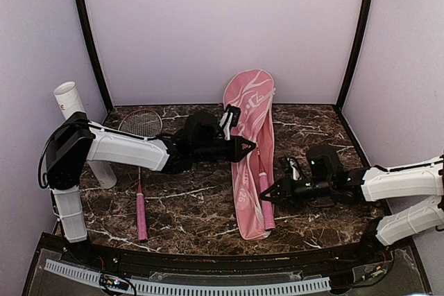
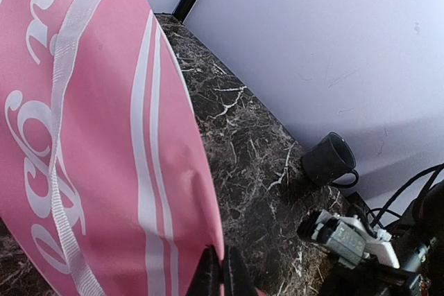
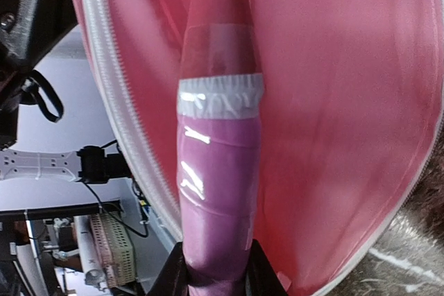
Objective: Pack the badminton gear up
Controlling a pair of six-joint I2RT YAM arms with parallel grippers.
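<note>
Packing under way: the pink racket bag point(image 1: 248, 102) is lying lengthwise on the marble-pattern table point(image 1: 187, 206), its wide end resting up against the back wall.
Left gripper: the left gripper point(image 1: 248, 148) is pinching the bag's left edge, clenched tight on the fabric. The hold is apparently lifting the flap so the mouth is gaping.
Right gripper: the right gripper point(image 1: 266, 195) is grasping the pink racket handle point(image 3: 215, 192) at the bag's narrow end, with its fingers point(image 3: 173, 274) pressing on either side.
Racket in hand: the handle is sitting inside the bag's open zipper point(image 3: 111, 102), and the rest of the racket is hiding within the bag. By the look of it, this racket is being seated deeper.
Second racket: the second racket point(image 1: 140, 202) is lying flat well to the left of the bag, red-framed head toward the wall, waiting its turn.
White tube: the white tube point(image 1: 69, 102) is leaning farther left of the bag than that racket, partly behind the left arm.
Shuttlecocks: none are showing in any view.
Black mug: a small black mug point(image 2: 328, 159) is sitting on the table to the right of the bag, near the wall. Its purpose cannot be told.
In the way: the left arm is stretching across the space between the bag and the second racket, likely blocking any reach for it. If the flap is let go, it is likely to fall over the mouth.
</note>
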